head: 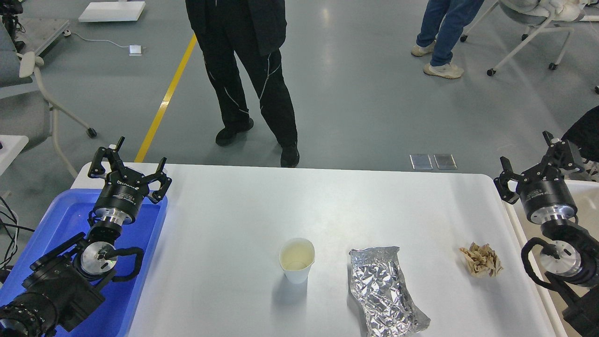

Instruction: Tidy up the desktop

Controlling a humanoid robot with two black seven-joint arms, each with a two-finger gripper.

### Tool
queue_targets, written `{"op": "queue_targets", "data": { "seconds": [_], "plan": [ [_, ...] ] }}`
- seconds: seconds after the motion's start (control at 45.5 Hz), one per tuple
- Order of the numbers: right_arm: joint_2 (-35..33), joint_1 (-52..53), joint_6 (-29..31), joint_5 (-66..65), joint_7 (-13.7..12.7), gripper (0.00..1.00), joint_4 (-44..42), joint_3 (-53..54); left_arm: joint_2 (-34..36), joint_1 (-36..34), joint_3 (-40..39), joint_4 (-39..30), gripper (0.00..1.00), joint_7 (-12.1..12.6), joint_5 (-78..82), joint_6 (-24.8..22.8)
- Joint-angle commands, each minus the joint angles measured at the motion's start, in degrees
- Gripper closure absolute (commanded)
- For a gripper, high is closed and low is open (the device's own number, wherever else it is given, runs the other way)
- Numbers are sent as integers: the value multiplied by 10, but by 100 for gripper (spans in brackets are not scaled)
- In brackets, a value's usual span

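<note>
The white desktop (pixel 262 206) fills the lower middle of the head view. On it stand a white paper cup (pixel 296 260) with yellowish liquid, a crumpled silver foil packet (pixel 383 290) to its right, and a crumpled beige paper wad (pixel 481 260) further right. My left gripper (pixel 140 157) hangs open above the desktop's far left corner, over the blue tray (pixel 140 290), with nothing in it. Past the desktop's right edge, my right gripper (pixel 526 152) is also open and empty. Both are well apart from the items.
A beige-white bin (pixel 519 234) sits against the desktop's right edge under my right arm. One person in black stands just beyond the far edge (pixel 252 84), another in jeans further back (pixel 442 37). Chairs stand at the far left and far right.
</note>
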Motion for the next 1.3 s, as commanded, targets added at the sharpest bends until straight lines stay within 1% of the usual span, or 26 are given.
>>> {"op": "queue_targets", "data": {
  "seconds": [0.0, 1.275],
  "plan": [
    [3, 0, -1, 0, 0, 0, 0, 0, 0, 0, 0, 0, 0, 0, 0, 0],
    [-2, 5, -4, -8, 1, 0, -13, 2, 0, 0, 0, 1, 0, 0, 0, 0]
  ]
}}
